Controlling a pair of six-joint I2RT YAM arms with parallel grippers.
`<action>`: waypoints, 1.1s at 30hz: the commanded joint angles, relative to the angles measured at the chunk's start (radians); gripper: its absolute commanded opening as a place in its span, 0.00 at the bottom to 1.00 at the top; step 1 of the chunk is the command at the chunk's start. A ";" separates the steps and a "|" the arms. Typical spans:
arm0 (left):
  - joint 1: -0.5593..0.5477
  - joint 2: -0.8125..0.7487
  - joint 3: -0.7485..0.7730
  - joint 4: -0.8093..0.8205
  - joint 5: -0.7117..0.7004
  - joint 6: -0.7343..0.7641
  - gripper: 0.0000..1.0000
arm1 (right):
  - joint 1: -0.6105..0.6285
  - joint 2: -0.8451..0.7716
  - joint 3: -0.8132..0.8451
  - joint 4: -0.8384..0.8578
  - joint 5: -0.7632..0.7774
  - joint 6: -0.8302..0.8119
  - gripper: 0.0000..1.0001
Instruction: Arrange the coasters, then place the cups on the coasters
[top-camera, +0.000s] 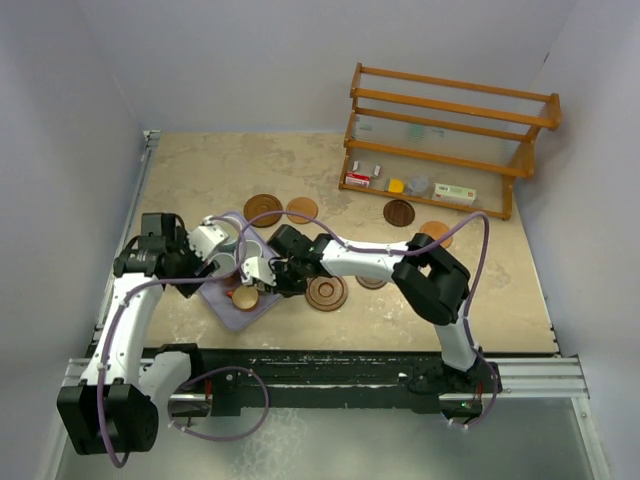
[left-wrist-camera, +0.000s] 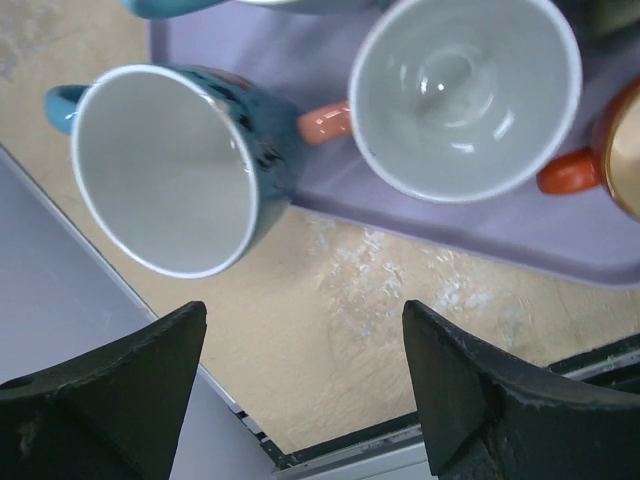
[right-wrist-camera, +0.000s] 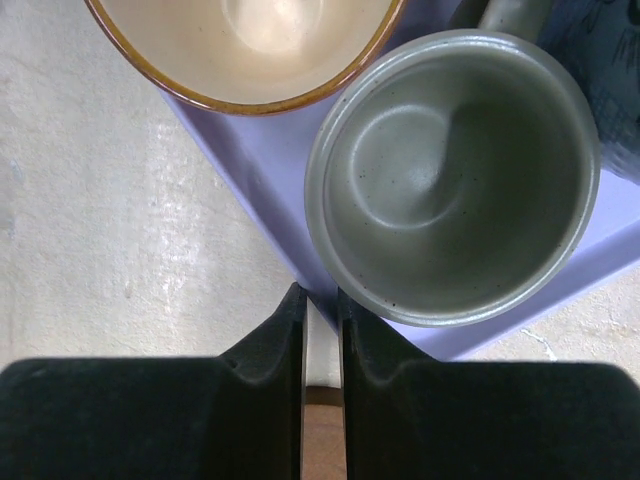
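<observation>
A lavender tray (top-camera: 240, 316) holds several cups. In the right wrist view a grey-green cup (right-wrist-camera: 455, 180) and a copper-rimmed cup (right-wrist-camera: 250, 50) stand on the tray (right-wrist-camera: 270, 170). My right gripper (right-wrist-camera: 320, 300) is nearly shut, with the tray's near edge pinched between its tips, right beside the grey-green cup. My left gripper (left-wrist-camera: 305, 390) hangs open over bare table by the tray's (left-wrist-camera: 480, 230) other side. Ahead of it are a blue cup (left-wrist-camera: 165, 170), a pink-handled cup (left-wrist-camera: 465, 95) and an orange cup (left-wrist-camera: 590, 160). Wooden coasters (top-camera: 327, 292) (top-camera: 263, 209) (top-camera: 399, 212) lie on the table.
A wooden rack (top-camera: 450, 130) with small items stands at the back right. More coasters (top-camera: 302, 209) (top-camera: 436, 233) lie in front of it. A dark blue cup (right-wrist-camera: 615, 90) stands close behind the grey-green one. The table's left edge and wall are close to my left gripper.
</observation>
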 joint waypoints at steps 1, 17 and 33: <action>0.024 0.051 0.095 0.066 -0.022 -0.123 0.77 | 0.004 0.066 0.061 0.082 0.014 0.123 0.10; 0.077 0.226 0.268 0.183 -0.188 -0.335 0.77 | 0.000 0.269 0.346 0.011 0.092 0.450 0.05; 0.082 0.247 0.365 0.215 -0.006 -0.351 0.76 | -0.037 0.012 0.294 -0.054 -0.013 0.377 0.50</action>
